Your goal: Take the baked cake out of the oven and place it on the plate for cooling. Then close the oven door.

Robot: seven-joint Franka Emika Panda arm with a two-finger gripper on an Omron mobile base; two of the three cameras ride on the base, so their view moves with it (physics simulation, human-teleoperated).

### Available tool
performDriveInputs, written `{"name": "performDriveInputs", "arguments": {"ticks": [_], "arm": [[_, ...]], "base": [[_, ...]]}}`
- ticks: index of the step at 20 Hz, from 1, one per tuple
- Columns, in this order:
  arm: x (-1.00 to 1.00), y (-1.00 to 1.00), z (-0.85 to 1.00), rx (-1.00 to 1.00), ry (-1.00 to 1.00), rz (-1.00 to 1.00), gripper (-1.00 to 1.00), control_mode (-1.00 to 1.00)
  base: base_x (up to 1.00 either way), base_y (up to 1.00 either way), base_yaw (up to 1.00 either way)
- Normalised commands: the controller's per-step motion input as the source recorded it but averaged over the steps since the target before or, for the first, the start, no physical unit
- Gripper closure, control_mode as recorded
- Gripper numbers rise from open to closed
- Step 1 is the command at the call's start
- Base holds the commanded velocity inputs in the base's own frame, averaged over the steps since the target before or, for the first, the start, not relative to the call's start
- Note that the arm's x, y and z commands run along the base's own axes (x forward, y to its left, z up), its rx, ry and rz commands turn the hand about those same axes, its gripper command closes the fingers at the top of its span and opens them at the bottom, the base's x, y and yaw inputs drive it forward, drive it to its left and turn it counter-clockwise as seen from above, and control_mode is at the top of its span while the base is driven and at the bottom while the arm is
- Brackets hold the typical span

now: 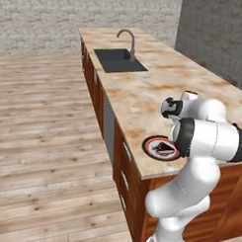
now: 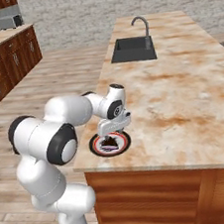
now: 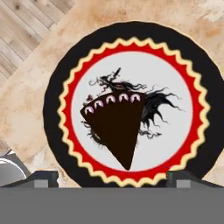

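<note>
A dark chocolate cake (image 3: 117, 129) wedge with small pale icing dots lies in the middle of the round plate (image 3: 52, 127), which has a black rim, a red and yellow scalloped ring and a white centre. The plate (image 2: 94, 145) sits near the front corner of the marble island counter (image 2: 182, 99), close to its edge. My gripper (image 3: 116, 178) hangs straight above the cake, open, its fingertips (image 3: 43, 177) set wide apart and clear of the slice. From the right base view the gripper (image 2: 114, 129) hovers just over the cake (image 2: 108, 143). The arm partly covers the plate (image 1: 148, 143). The oven and the oven door are out of view.
A black sink (image 1: 120, 60) with a curved grey faucet (image 1: 129, 41) is set in the far end of the counter. Wood cabinets (image 2: 2, 58) line the wall at far left. Plank floor (image 1: 43, 140) runs beside the island.
</note>
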Motion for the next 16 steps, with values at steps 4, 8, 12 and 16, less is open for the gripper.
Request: {"name": "performDriveInputs", "arguments": {"ticks": [4,8,12,16], "arm": [[-0.58,0.00,0.47,0.00,0.02,-0.18,-1.00,-1.00],[-0.44,0.14,0.57,-0.02,0.01,-0.28,-1.00,-1.00],[-0.35,0.30,0.71,-0.05,0.00,-0.32,-1.00,-1.00],[-0.26,0.25,0.66,-0.04,0.02,-0.31,-1.00,-1.00]], "base": [[0.00,0.00,0.00],[0.00,0.00,0.00],[0.00,0.00,0.00],[0.00,0.00,0.00]]}}
